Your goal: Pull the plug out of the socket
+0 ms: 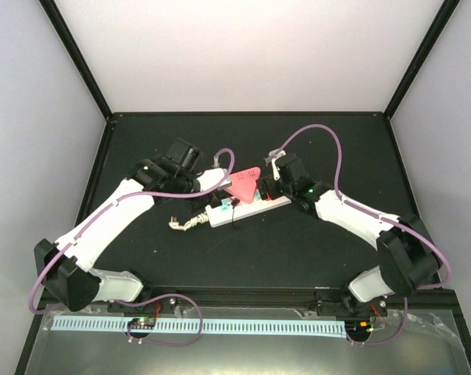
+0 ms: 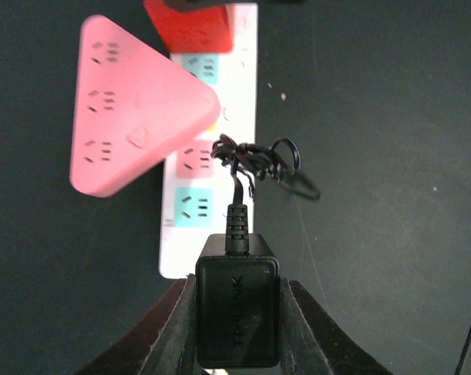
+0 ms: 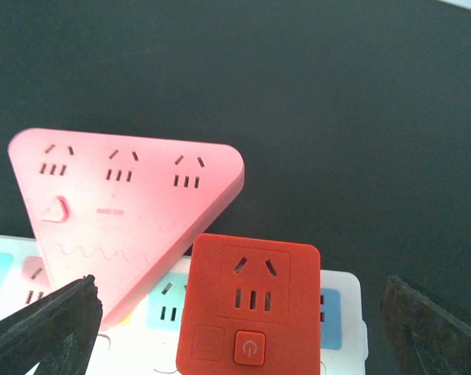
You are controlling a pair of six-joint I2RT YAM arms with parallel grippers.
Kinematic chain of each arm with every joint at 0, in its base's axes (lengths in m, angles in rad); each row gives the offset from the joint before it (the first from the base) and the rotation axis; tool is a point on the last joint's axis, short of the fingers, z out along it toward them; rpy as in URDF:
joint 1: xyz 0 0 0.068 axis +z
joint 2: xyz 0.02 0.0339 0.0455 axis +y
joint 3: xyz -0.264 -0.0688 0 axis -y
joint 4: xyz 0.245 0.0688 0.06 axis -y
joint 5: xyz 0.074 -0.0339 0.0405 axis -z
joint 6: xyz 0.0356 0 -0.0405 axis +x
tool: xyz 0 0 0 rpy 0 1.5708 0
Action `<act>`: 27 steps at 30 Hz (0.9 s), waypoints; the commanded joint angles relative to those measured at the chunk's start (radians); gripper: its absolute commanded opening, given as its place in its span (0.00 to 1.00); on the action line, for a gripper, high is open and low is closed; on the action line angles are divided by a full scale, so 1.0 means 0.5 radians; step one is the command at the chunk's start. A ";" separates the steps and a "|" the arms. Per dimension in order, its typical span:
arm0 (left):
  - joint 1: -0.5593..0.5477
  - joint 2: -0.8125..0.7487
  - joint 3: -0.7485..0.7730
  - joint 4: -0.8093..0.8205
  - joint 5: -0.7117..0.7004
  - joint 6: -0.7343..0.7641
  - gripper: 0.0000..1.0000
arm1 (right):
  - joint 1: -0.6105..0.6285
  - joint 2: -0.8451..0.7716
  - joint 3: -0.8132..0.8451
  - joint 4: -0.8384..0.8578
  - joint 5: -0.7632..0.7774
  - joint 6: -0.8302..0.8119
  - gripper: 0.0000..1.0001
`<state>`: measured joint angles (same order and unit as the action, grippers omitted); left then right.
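Your left jaws are clamped on the black power adapter (image 2: 237, 312), one finger pressed to each flank. It hangs above one end of the white power strip (image 2: 239, 94). Its pins are clear of the strip. Your right jaws stand wide open, one finger on either side of the red single-outlet adapter (image 3: 251, 312), and neither finger touches it.

The power strip lies slanted near the middle of the surface (image 1: 297, 148), between your two arms. Its bundled white cord, ending in a plug, trails off the end nearer your left arm (image 1: 102, 226).

Three things crowd the strip. A pink triangular multi-outlet adapter (image 2: 133, 125) sits on it just beyond the black adapter, overhanging one long edge and covering several of the pastel outlet faces. The red adapter, which has a power button below its outlet, stands right behind the pink one at the strip's other end, and the two look close enough to touch. The black adapter's thin cord (image 2: 255, 164) rises from its strain relief and is twisted into a small bundle. That bundle hangs in the air over the strip's edge, just beside the pink adapter's corner.

The surface is matt black. Pale wall panels (image 1: 243, 55) held in black frame posts close it in on three sides. Purple cables (image 1: 329, 148) loop over both arms, and a slotted white rail (image 1: 204, 324) runs along the near edge by the bases.
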<state>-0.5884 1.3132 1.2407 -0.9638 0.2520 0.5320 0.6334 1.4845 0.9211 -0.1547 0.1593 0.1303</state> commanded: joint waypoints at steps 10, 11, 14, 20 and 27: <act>0.396 -0.133 0.422 -0.154 0.318 -0.086 0.12 | -0.001 -0.254 -0.057 0.116 -0.020 -0.093 1.00; 0.439 -0.130 0.439 -0.143 0.328 -0.092 0.12 | -0.001 -0.260 -0.057 0.118 -0.012 -0.099 1.00; 0.541 -0.106 0.478 -0.096 0.340 -0.137 0.12 | -0.002 -0.268 -0.057 0.117 -0.003 -0.114 1.00; 0.834 0.027 0.507 0.033 0.365 -0.271 0.12 | -0.002 -0.258 -0.029 0.088 0.002 -0.140 1.00; 1.195 0.264 0.545 0.185 0.564 -0.407 0.12 | -0.005 -0.249 -0.023 0.085 0.013 -0.153 1.00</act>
<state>-0.0666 1.3891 1.4574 -0.9455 0.4419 0.3882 0.6334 1.3724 0.9043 -0.1265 0.1482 0.0689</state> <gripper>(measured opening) 0.271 0.999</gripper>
